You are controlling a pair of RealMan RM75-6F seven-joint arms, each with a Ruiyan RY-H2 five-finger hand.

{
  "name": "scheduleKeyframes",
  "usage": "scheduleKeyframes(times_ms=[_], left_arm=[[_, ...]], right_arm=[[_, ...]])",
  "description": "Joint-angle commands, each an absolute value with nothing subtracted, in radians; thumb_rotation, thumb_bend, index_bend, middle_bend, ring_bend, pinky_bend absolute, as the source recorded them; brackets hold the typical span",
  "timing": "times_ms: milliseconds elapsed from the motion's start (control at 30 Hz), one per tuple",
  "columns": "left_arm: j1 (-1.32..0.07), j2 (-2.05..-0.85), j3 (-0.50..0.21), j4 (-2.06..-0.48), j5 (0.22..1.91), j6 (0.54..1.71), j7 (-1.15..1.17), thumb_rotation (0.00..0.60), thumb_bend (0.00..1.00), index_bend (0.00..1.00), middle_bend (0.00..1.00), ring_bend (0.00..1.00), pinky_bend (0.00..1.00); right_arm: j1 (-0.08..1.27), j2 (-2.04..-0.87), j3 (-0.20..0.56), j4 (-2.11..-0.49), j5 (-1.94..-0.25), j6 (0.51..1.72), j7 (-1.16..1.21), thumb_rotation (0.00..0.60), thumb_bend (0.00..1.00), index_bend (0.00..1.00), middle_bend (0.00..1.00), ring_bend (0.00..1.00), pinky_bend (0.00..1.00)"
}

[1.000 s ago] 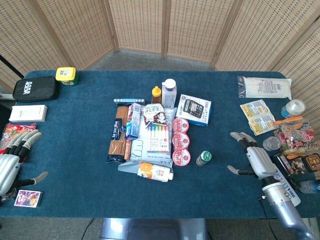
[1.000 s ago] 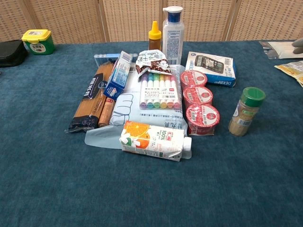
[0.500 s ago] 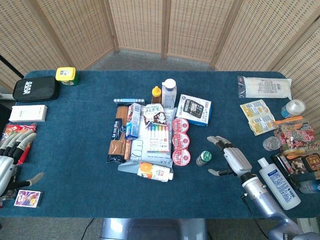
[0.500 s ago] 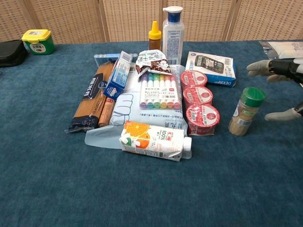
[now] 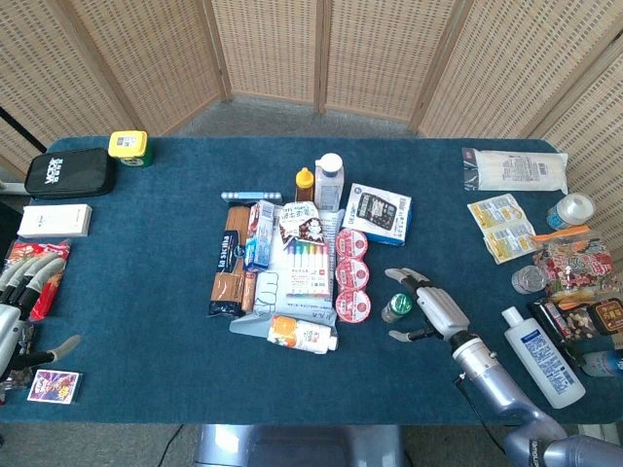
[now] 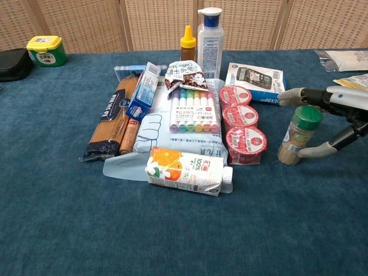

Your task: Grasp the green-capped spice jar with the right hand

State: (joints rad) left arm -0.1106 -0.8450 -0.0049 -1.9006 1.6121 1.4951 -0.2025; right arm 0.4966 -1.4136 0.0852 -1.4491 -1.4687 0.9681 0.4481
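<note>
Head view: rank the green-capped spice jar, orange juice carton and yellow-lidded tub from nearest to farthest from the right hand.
1. Green-capped spice jar, between the right hand's spread fingers.
2. Orange juice carton, to its left, near the table's front.
3. Yellow-lidded tub, far back left corner.

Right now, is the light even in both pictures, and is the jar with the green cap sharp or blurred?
Head view: soft, even light, no glare on the table; the spice jar is small but sharp. Chest view: the jar is in focus, faint shadow at its base; the right hand, cut by the frame edge, shows no motion blur.
</note>
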Motion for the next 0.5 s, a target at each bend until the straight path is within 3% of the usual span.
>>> scheduleKeyframes(times_ms=[33, 333, 433, 500], left_arm=[[-0.107, -0.845, -0.004, -1.9, 1.612, 1.499, -0.203, 0.6, 0.23, 0.0, 0.0, 0.0, 0.0], [-0.094, -0.844, -0.001, -1.89, 1.6, 1.508, -0.217, 0.6, 0.23, 0.0, 0.0, 0.0, 0.0], [-0.087, -0.846, 0.0, -1.886, 1.596, 1.515, -0.222, 0.6, 0.23, 0.0, 0.0, 0.0, 0.0], [-0.082, -0.845, 0.001, -1.884, 1.595, 1.522, -0.224, 0.6, 0.23, 0.0, 0.0, 0.0, 0.0]], right_arm=[[0.506, -1.425, 0.084, -1.437, -1.472, 0.961, 0.459, 0.6, 0.17, 0.0, 0.0, 0.0, 0.0], [0.528, -1.479, 0.084, -1.376, -1.466, 0.949, 0.499, 0.6, 0.17, 0.0, 0.03, 0.0, 0.0], [0.528, -1.507, 0.086, -1.339, -1.468, 0.966, 0.517, 0.6, 0.17, 0.0, 0.22, 0.04, 0.0], [0.528, -1.522, 0.088, -1.319, -1.47, 0.977, 0.529, 0.6, 0.17, 0.05, 0.39, 0.2, 0.02]])
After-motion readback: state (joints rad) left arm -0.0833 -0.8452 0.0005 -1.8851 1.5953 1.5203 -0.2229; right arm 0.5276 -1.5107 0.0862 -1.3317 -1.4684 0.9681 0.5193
